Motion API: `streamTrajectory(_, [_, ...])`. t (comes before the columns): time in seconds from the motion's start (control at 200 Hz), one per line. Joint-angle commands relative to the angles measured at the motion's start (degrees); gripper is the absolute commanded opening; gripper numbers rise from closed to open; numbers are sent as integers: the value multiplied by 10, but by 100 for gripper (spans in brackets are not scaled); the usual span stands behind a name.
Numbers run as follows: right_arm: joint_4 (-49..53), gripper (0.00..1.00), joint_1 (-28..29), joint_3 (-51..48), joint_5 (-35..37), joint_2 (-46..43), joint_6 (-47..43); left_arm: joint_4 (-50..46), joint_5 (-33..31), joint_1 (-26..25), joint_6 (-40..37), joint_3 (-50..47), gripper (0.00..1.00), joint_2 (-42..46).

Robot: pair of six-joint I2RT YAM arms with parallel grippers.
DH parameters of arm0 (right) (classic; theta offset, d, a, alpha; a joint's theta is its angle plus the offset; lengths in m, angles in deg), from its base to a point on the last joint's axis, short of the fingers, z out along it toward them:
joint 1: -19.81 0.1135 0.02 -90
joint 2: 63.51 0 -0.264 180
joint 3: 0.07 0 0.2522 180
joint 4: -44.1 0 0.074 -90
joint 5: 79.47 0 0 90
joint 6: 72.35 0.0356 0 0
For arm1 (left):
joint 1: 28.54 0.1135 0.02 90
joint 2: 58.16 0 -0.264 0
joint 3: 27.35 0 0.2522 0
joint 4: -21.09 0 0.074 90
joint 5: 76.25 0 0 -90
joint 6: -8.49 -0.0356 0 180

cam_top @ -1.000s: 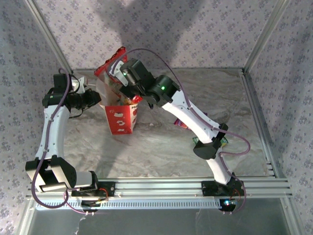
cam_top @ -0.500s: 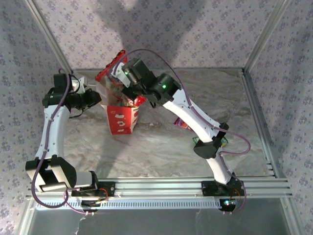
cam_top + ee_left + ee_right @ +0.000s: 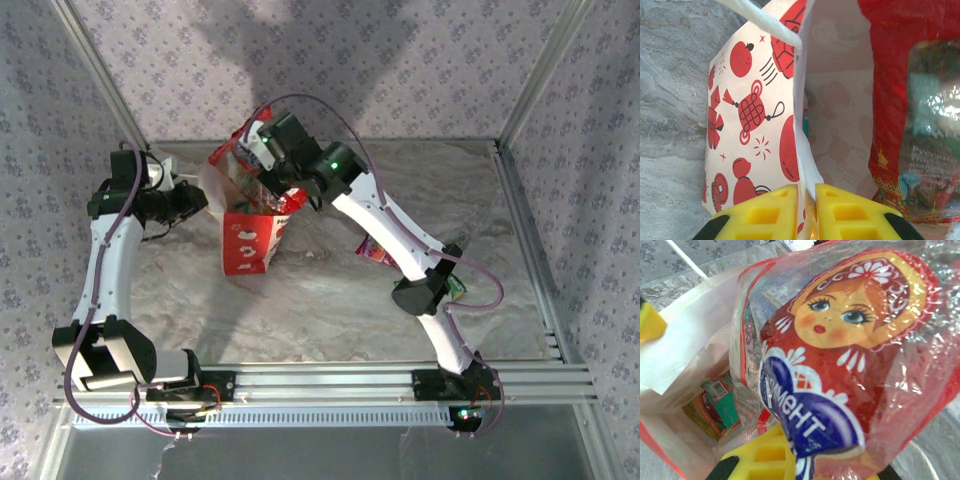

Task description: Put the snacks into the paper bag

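Note:
The paper bag (image 3: 248, 243), white with red prints, stands at the left middle of the table with its mouth open. My left gripper (image 3: 204, 198) is shut on the bag's left rim; in the left wrist view the yellow fingers (image 3: 777, 212) pinch the white wall of the paper bag (image 3: 752, 115). My right gripper (image 3: 260, 157) is shut on the large red packet (image 3: 236, 162), held tilted over the bag's mouth. The right wrist view shows the red packet (image 3: 840, 345) with a doll's face, its lower end in the paper bag (image 3: 685, 335). A teal packet (image 3: 720, 402) lies at the bag's bottom.
A purple-pink packet (image 3: 371, 250) lies on the table under the right arm's forearm. A green packet (image 3: 457, 288) peeks out by the right elbow. Metal frame posts and patterned walls enclose the table at the back and on both sides.
My right gripper has shifted a little right and down with the red packet. The bag's top has leaned slightly right. The left arm has hardly moved.

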Motion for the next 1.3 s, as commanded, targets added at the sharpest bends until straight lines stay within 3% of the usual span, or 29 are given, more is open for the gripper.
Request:
streamTrajectory(0.0, [2,0,-13,30,-31,-18,52,20,-15,7,15,18,16,1])
streamTrajectory(0.795, [12,0,-52,83,-143,21,121,30,-5,-9,25,12,15,-1])
streamTrajectory(1.299, [67,0,-56,82,-160,36,121,38,-13,-30,39,24,15,-12])
